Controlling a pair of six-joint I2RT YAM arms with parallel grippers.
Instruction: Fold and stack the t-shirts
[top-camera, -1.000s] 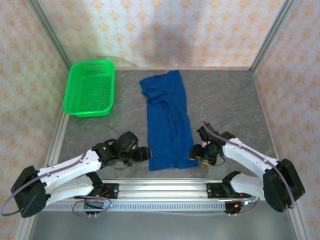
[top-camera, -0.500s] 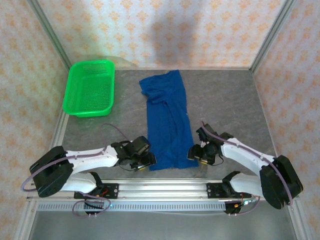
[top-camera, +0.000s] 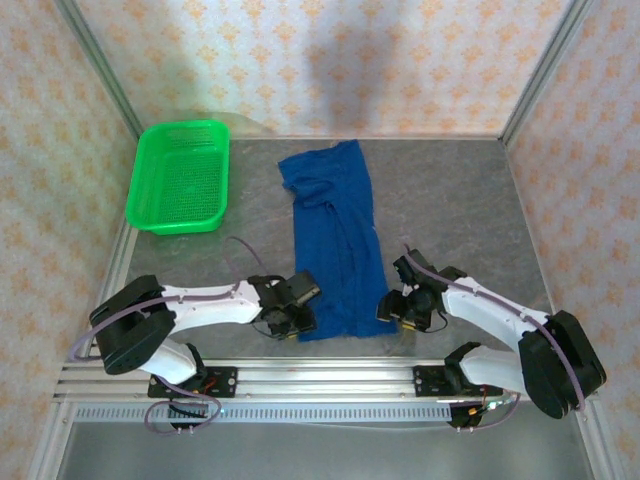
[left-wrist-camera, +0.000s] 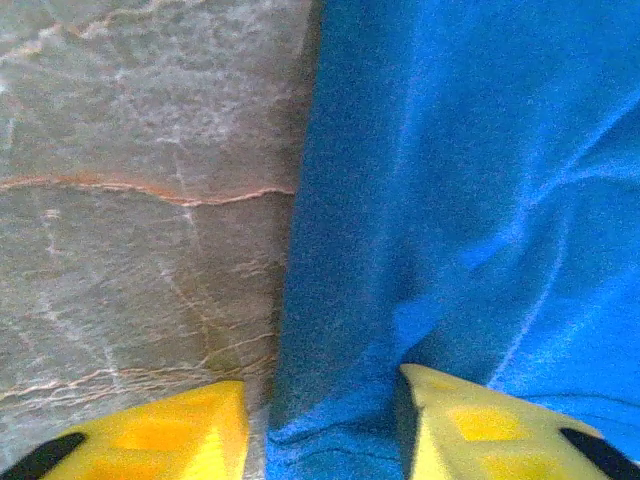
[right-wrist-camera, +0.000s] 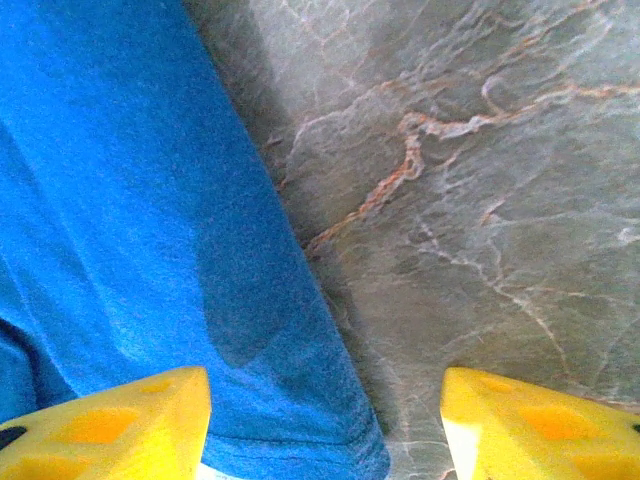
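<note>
Bright, even light falls from overhead, and the grey table (top-camera: 450, 200) shows no hard glare from the top camera. Soft, short shadows sit under both arms along the table's near edge, and a faint dim patch lies on the back wall (top-camera: 330, 70). That view is slightly soft but evenly focused. Up close, the left hand (left-wrist-camera: 322, 400) and right hand (right-wrist-camera: 325, 385) have blurred yellow fingers (right-wrist-camera: 110, 425). The t-shirt (left-wrist-camera: 470, 200) looks grainy, with a darker shadow patch by the right hand, while the table's veins read fairly clearly.
</note>
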